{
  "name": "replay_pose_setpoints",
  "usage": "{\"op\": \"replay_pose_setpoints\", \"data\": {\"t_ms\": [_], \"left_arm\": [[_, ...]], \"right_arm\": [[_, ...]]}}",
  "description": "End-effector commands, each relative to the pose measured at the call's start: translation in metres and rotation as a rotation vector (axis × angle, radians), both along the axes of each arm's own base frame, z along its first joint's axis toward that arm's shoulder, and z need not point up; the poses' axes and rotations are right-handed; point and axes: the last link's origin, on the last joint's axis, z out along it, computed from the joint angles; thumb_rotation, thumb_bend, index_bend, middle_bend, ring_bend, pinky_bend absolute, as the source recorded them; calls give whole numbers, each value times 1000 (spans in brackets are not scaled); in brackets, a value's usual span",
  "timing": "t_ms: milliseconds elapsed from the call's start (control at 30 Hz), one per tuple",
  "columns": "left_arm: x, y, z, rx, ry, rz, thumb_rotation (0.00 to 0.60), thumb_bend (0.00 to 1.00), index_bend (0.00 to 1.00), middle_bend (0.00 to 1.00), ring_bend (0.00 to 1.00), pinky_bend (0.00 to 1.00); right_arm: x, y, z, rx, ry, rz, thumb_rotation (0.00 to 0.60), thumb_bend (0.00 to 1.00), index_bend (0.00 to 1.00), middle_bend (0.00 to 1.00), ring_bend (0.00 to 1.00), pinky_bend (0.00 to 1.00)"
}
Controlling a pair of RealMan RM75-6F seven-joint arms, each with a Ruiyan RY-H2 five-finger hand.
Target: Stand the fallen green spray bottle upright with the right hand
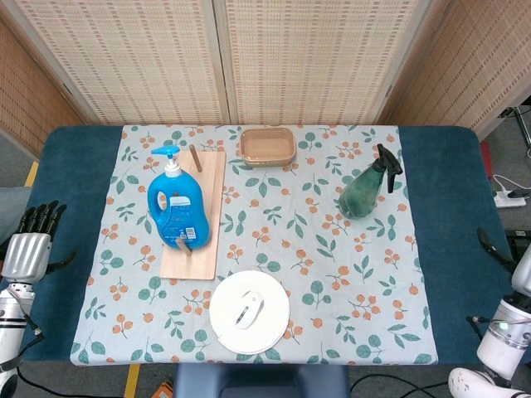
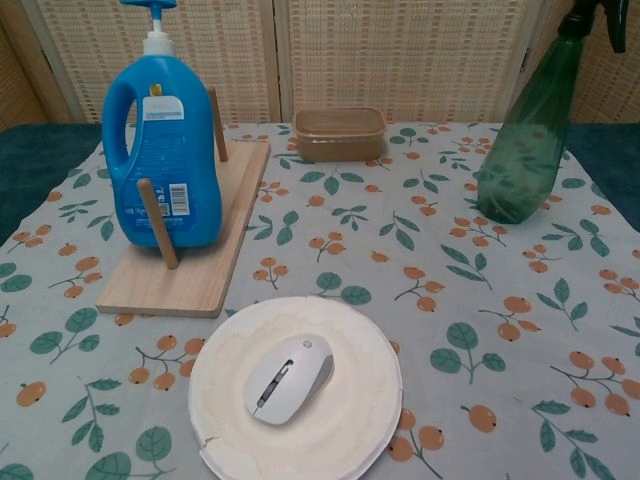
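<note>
The green spray bottle (image 1: 365, 189) stands upright on the flowered cloth at the right, its black trigger head on top; in the chest view the bottle (image 2: 525, 130) rises at the far right. Nothing touches it. My right hand (image 1: 523, 280) is at the right edge of the head view, well away from the bottle over the blue table edge. Only its side and an outstretched thumb show, and it holds nothing. My left hand (image 1: 29, 247) hangs off the table's left edge, fingers straight and empty.
A blue detergent bottle (image 1: 174, 207) stands on a wooden pegged board (image 1: 203, 240). A white plate (image 1: 249, 312) with a computer mouse (image 1: 247, 310) lies near the front edge. A tan lidded box (image 1: 267, 146) sits at the back.
</note>
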Motion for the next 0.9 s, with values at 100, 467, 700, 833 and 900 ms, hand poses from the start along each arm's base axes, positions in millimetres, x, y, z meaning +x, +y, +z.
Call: {"op": "replay_pose_setpoints", "data": {"t_ms": [100,467,700,833,900], "left_arm": [[0,0,0,0,0,0,600,216,0,0,0,0],[0,0,0,0,0,0,600,215,0,0,0,0],[0,0,0,0,0,0,600,216,0,0,0,0],[0,0,0,0,0,0,600,214,0,0,0,0],[0,0,0,0,0,0,600,214,0,0,0,0]], "right_arm": [[-71,3,-23,176,-221,-128,600,0,81,94,0,0],[-79,-16,-10,521,-77,-128,600,0,76,94,0,0],[-67,-25,-7,606,50,-144,600,0,72,94,0,0],[-63,-27,-15,635,92,-155,600,0,77,94,0,0],[-60,-29,-18,645,116,-152,600,0,79,94,0,0]]}}
